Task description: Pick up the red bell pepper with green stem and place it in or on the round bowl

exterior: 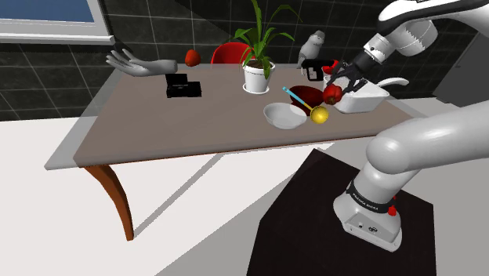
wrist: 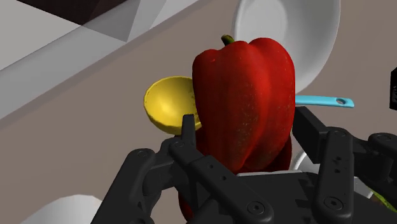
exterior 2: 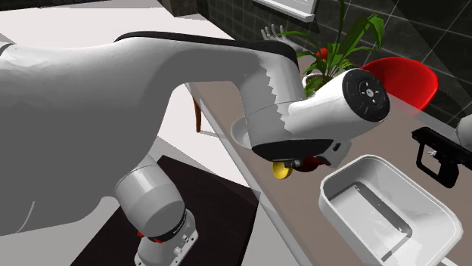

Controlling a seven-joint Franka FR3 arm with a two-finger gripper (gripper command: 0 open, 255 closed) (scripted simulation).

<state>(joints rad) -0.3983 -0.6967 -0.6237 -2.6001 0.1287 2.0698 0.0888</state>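
We see the gripper (wrist: 245, 119) clasping the red bell pepper (wrist: 248, 76) near the white round bowl (exterior: 284, 116) on the table (exterior: 157, 133).

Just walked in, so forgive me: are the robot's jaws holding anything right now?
Gripper: jaws closed on the red bell pepper.

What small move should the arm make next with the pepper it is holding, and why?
Probably carry it sideways toward the shoulder view's left, until it hangs over the white round bowl. The fingers clasp the red bell pepper, and in the shoulder view it is by the white tray, not above the bowl, so releasing here would likely miss.
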